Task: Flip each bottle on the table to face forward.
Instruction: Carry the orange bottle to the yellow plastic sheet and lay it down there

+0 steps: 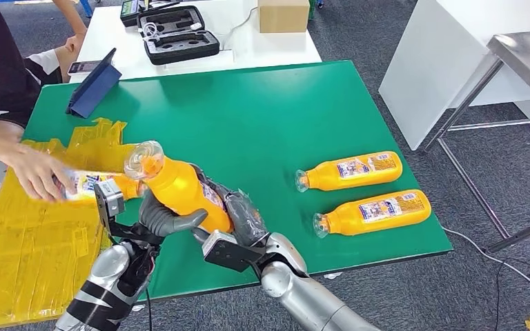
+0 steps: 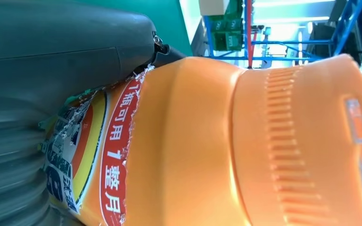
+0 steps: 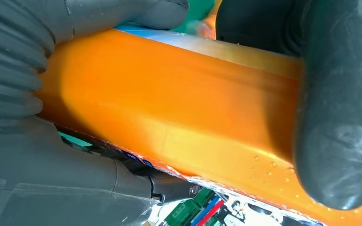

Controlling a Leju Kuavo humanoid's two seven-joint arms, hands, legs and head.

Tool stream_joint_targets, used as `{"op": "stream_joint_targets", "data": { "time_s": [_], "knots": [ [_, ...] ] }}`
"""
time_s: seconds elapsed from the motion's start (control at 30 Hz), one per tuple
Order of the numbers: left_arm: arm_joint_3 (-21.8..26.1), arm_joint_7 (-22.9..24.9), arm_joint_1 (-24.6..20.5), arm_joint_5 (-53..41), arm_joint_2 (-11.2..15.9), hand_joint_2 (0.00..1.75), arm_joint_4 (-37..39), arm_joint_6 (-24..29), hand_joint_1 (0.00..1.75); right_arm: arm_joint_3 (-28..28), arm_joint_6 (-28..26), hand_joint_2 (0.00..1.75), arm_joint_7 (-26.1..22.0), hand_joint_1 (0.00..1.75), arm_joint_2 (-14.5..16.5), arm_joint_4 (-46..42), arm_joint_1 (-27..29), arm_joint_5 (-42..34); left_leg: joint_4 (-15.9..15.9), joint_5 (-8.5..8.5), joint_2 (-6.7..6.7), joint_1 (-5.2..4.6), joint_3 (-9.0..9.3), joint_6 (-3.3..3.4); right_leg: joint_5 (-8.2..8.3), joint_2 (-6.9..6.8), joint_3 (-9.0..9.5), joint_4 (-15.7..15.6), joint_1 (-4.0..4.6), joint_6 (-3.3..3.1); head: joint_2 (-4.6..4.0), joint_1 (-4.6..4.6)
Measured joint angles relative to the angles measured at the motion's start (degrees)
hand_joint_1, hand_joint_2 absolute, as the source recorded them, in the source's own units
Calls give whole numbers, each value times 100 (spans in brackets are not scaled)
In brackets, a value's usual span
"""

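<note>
A: Progress, going left to right?

B: Far left, a person's hand (image 1: pixel 33 174) rests on a bottle (image 1: pixel 86 185) lying on the yellow sheet (image 1: pixel 27 255). Label partly showing; can't tell which way it faces. I judge it already dealt with.

A: And the middle one?

B: Held bottle (image 1: pixel 179 189) is lifted off the green surface (image 1: pixel 262 117) near the front edge, tilted, clear cap end up and away from the robot. Both hands are on it: left hand (image 1: pixel 162 219) grips from below, right hand (image 1: pixel 238 219) wraps its side. This is the handover from right hand to left in progress, I'd say.

A: The right side?

B: Two bottles lying side by side, apart: far bottle (image 1: pixel 350 170) and near bottle (image 1: pixel 375 212). Labels up, caps pointing left. They look still to be done. So roughly one finished, one in hand, two left.

A: What do the wrist views add?

B: Left wrist view gives the torn label edge, red band with print, and the ribbed orange shoulder close up; the head view can't resolve that. Right wrist view shows fingers (image 3: pixel 339 108) pressed on bare orange plastic with droplets on it, confirming a firm grasp. Only the head view gives the layout and the person.
</note>
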Motion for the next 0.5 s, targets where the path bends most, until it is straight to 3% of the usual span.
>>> {"op": "stream_joint_targets", "data": {
  "time_s": [0.07, 0.1, 0.27, 0.5],
  "knots": [
    [9, -17, -1, -74, -21, 175, -19, 107, 175, -43, -52, 175, 9, 17, 1, -41, 13, -23, 0, 0, 0, 0, -1, 0, 0, 0, 0, 0, 0, 0, 0, 0],
    [27, -38, -6, -128, -32, 175, -32, 192, 175, -77, -79, 175, 13, 0, -1, -72, 35, -52, 0, 0, -1, 0, -1, 0, 0, 0, 0, 0, 0, 0, 0, 1],
    [212, -185, -141, -433, -56, 175, -107, 621, 175, -306, -135, 175, 28, 0, -102, -313, 259, -229, 0, 0, -4, 0, -7, 0, 1, -1, 1, 0, 0, 1, 0, 1],
    [354, -210, -253, -465, -37, 175, -115, 664, 175, -428, -150, 175, 34, 0, -224, -518, 432, -247, 0, 0, -3, 0, -8, 0, 1, -1, -1, 1, 1, 0, 0, 1]
  ]
}}
